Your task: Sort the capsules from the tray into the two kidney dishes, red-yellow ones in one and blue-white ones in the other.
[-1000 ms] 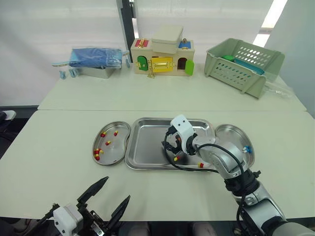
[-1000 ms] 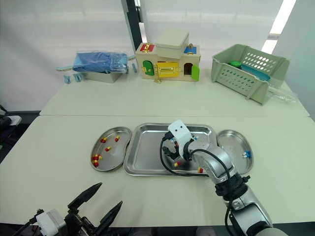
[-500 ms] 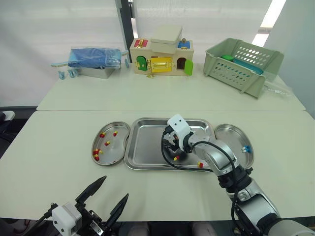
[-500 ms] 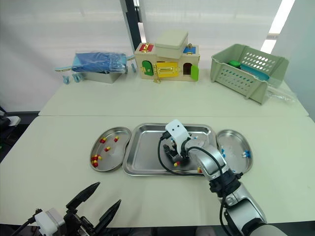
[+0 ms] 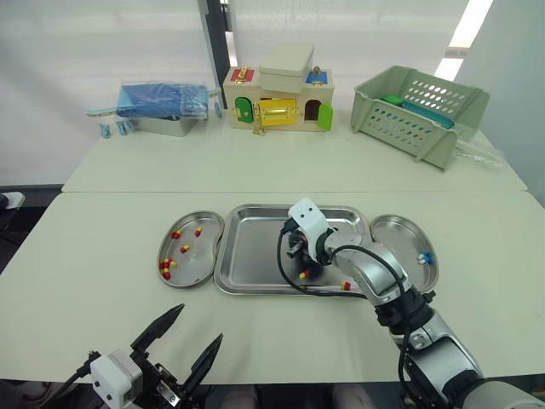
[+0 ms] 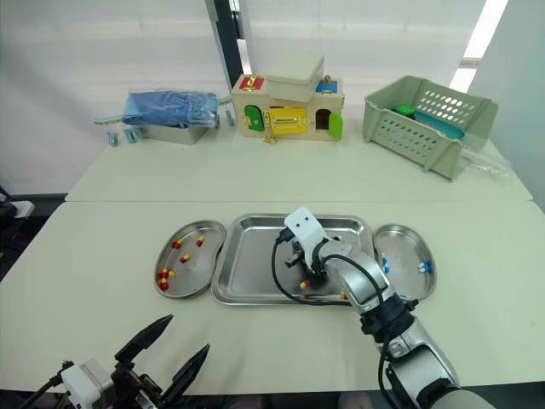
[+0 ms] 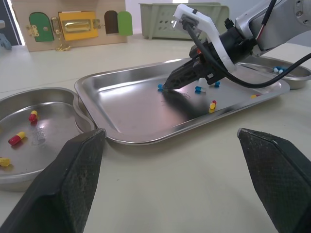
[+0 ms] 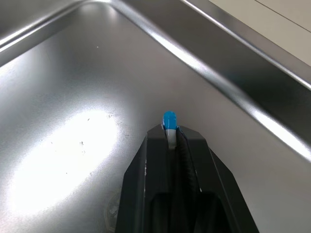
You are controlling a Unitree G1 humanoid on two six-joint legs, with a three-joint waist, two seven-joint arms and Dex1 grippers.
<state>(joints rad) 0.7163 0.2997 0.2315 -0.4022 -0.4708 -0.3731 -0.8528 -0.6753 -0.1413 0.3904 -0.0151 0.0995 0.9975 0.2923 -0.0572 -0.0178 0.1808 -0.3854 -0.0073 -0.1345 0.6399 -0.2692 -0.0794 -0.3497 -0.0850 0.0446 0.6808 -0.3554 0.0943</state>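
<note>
Capsule: the blue-white capsule (image 8: 169, 119) sits right between your right jaws. The blue end pokes out past the tips and the white end is tucked in between them.
Right gripper: your right gripper (image 8: 171, 136) is pinched tight on that capsule, tips low over the tray floor. Can't tell if they actually touch the metal.
Tray: the tray (image 5: 251, 251) is directly under those jaws, with bare steel ahead of the tips.
Loose ones: two spare blue-white capsules (image 7: 199, 89) lie back along the fingers, under the gripper body. A red-yellow capsule (image 7: 212, 105) lies off to the side of them, nearer the tray's front rim.
Left kidney dish: the left kidney dish (image 5: 204, 256) is out beyond the tips, just beside the tray's left rim, with a handful of red-yellow pills (image 5: 185, 249) in it.
Right kidney dish: the right kidney dish (image 5: 400, 247) is behind the wrist, past the tray's other end, holding a few blue-white pills (image 5: 423, 256).
Left gripper: your left gripper (image 5: 189, 342) has its jaws spread wide with nothing between them. It hangs over the near edge of the table (image 5: 102, 256), well apart from the tray.
</note>
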